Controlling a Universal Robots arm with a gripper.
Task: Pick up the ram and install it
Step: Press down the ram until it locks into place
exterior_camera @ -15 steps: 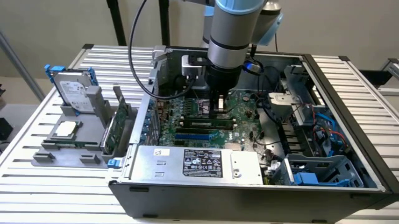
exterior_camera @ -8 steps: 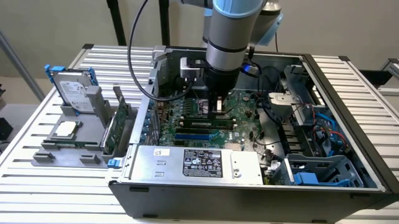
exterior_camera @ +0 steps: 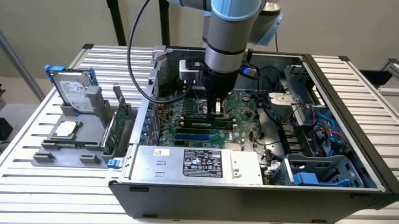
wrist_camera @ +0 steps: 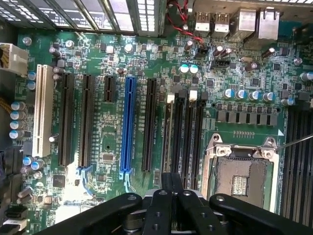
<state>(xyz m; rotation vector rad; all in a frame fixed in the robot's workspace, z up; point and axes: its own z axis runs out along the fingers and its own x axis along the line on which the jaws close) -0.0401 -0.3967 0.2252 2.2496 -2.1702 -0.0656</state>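
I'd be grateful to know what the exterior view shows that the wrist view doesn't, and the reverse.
Exterior view: the arm, the computer case, its power supply, and a rack beside the case holding a hard drive.
Wrist view: a white slot and the metal rear ports, close up.
Both: the green motherboard, its blue slot, and the gripper over the board.

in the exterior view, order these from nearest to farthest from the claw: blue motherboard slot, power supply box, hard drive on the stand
1. Blue motherboard slot, just below the claw, inside the case.
2. Power supply box, along the case's front edge.
3. Hard drive, on the stand outside the case, at the exterior view's left.
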